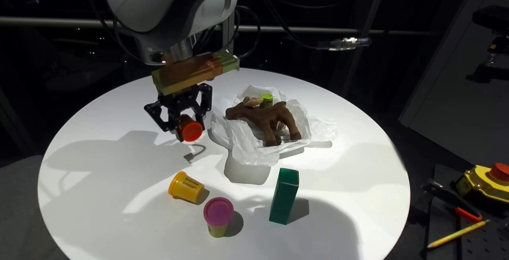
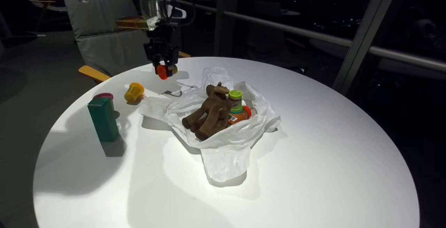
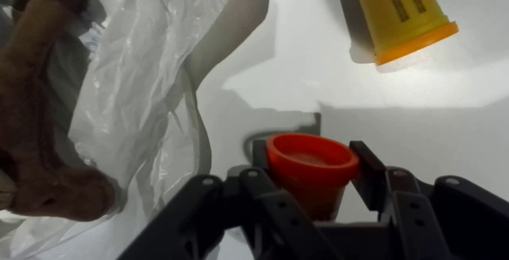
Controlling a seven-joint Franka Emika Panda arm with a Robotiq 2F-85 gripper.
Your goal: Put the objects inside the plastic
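Claw (image 1: 191, 130) clamped on red-lidded tub (image 3: 312, 172), aloft over bench (image 1: 350, 180), long axis approx. level, near–far in an exterior view. There, plastic bag (image 1: 249, 148) lies lower & just right of claw, w/ brown plush (image 1: 262, 117) inside; next move prob. = shift right, release above bag.

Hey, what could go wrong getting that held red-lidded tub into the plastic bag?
The held red-lidded tub could roll off the brown plush animal lying in the bag. It might topple the upright green-lidded tub there. The pincer could also snag the bag's loose, wrinkled edge.
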